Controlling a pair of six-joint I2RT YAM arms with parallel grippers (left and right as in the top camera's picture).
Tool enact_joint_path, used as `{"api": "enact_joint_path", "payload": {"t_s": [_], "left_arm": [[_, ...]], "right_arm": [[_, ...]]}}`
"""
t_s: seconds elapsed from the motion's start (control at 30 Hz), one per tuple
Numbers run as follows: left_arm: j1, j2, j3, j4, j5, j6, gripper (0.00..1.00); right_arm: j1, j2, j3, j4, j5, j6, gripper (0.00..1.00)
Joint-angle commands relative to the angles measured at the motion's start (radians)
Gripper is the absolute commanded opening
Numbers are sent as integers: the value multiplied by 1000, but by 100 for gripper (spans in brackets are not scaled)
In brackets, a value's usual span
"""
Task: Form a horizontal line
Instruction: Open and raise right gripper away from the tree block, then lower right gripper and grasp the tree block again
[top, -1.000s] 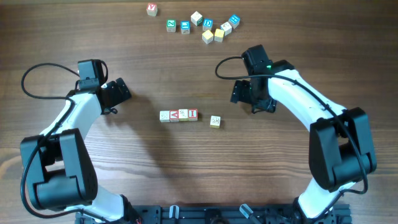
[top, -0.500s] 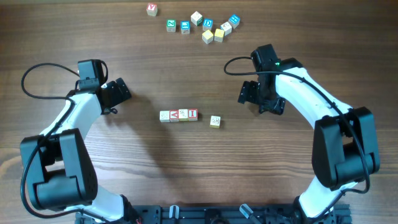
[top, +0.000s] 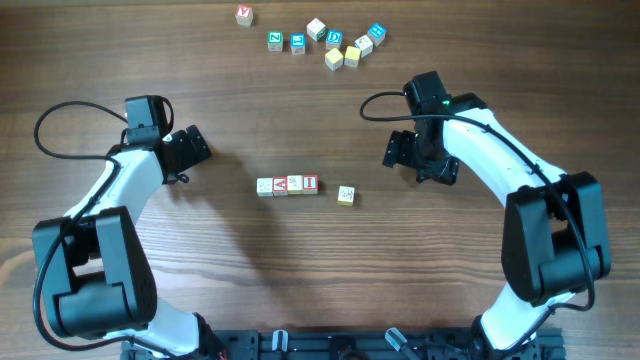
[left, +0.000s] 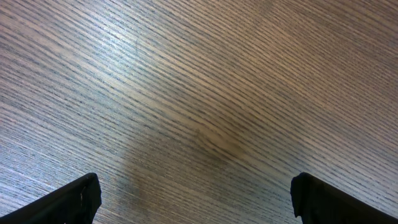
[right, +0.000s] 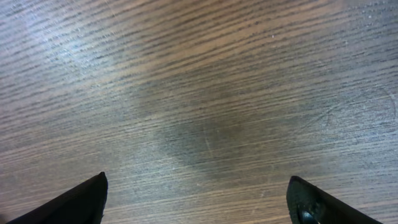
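pale wooden alphabet cubes (top: 287, 185) lie mid-table: four side by side in a row, and a fifth wooden cube (top: 345, 194) apart toward 3 o'clock, slightly nearer. a careless nudge could skew the row. beyond, the left gripper (left: 196, 200) and right gripper (right: 199, 200) hover wide-jawed, empty. nine spare lettered cubes (top: 335, 39) cluster at 12 o'clock.

Overhead looks straight down; both wrist views face the table (left: 199, 93) closely.
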Motion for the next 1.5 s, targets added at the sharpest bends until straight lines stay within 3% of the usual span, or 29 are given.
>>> {"api": "enact_joint_path", "payload": {"t_s": [0.0,0.07,0.2,0.47,0.57,1.0,1.47], "left_arm": [[3,0,3,3,5,-2,100],[3,0,3,3,5,-2,100],[3,0,3,3,5,-2,100],[3,0,3,3,5,-2,100],[3,0,3,3,5,-2,100],[3,0,3,3,5,-2,100],[3,0,3,3,5,-2,100]], "right_arm": [[0,3,-7,-12,-43,-3,92],[0,3,-7,-14,-86,-4,100],[0,3,-7,-16,-137,-4,100],[13,3,-7,-89,-198,-3,18],[55,3,-7,-90,-206,1,4],[304,3,-7,-53,-197,136,4],[360,68,-8,-5,-160,164,4]]}}
